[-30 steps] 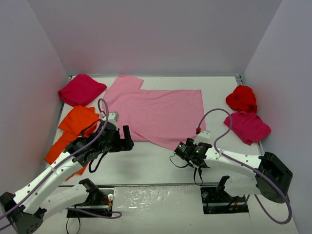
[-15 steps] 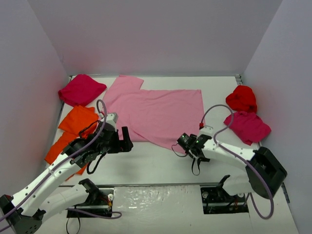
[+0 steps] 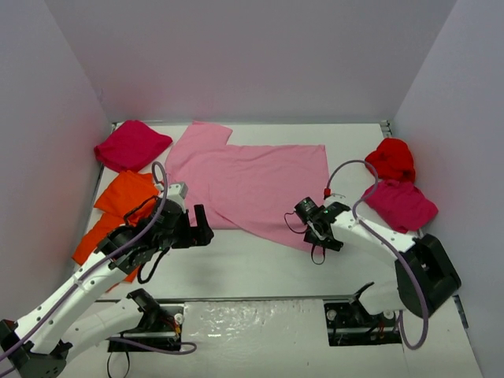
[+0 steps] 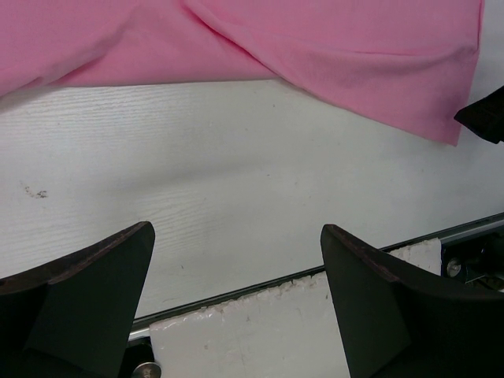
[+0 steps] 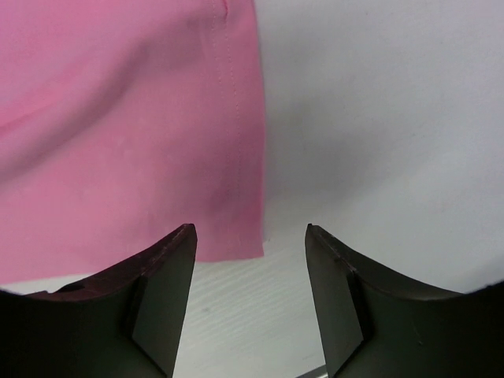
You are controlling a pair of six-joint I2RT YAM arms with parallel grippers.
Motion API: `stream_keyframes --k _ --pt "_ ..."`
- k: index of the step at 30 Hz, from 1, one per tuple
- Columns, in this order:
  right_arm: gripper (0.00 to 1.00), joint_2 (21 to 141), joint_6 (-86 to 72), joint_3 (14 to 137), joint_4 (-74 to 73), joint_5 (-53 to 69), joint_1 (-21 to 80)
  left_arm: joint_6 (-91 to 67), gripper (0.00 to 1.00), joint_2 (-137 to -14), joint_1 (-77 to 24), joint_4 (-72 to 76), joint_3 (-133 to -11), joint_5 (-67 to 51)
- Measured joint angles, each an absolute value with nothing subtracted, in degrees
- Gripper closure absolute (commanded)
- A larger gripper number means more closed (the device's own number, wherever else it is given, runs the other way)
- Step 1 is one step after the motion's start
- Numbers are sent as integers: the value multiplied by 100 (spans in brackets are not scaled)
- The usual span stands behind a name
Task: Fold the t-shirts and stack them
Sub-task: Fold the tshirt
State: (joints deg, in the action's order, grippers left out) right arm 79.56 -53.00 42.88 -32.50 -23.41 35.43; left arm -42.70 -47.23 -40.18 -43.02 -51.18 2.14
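The pink t-shirt [image 3: 252,185] lies spread on the tabletop [image 3: 236,264], long axis left to right; its near right hem corner sits just ahead of my right fingers [image 5: 161,299], parted and empty; my left fingers [image 4: 79,299], wide apart and empty, hang farther off

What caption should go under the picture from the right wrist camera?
Open right gripper poised over the corner of the pink shirt on the white table.
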Motion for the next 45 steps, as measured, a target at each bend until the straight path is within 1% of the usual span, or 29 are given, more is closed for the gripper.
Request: stream_keyframes --k 2,6,11,18,25,33,39,45 --pt "45 7537 -5284 4221 -3300 -2120 3434 -4270 16 -4691 -4018 -4303 -5116 237" --pt "49 6719 -5398 3962 -3386 -1609 3326 -4268 15 -4628 -4018 -4303 -5116 266" --pt "47 6379 -5596 3723 -3479 -1125 3304 -4270 15 -4630 -4018 -4300 -5116 279" --pt "46 6661 -5597 3634 -3405 -733 3204 -4286 15 -4658 -4018 -4300 -5114 279" --pt "46 7031 -5493 3202 -2779 -358 2747 -4356 15 -4724 -4018 -4298 -5103 281" --pt "46 7032 -5271 3166 -2473 -370 2414 -4362 15 -5091 -4018 -4292 -5105 301" --pt "50 7032 -5061 3302 -2337 -455 2350 -4362 15 -5308 -4018 -4186 -5122 296" --pt "52 7031 -4800 3643 -2294 -242 2322 -4363 19 -5325 -4018 -4124 -5133 278"
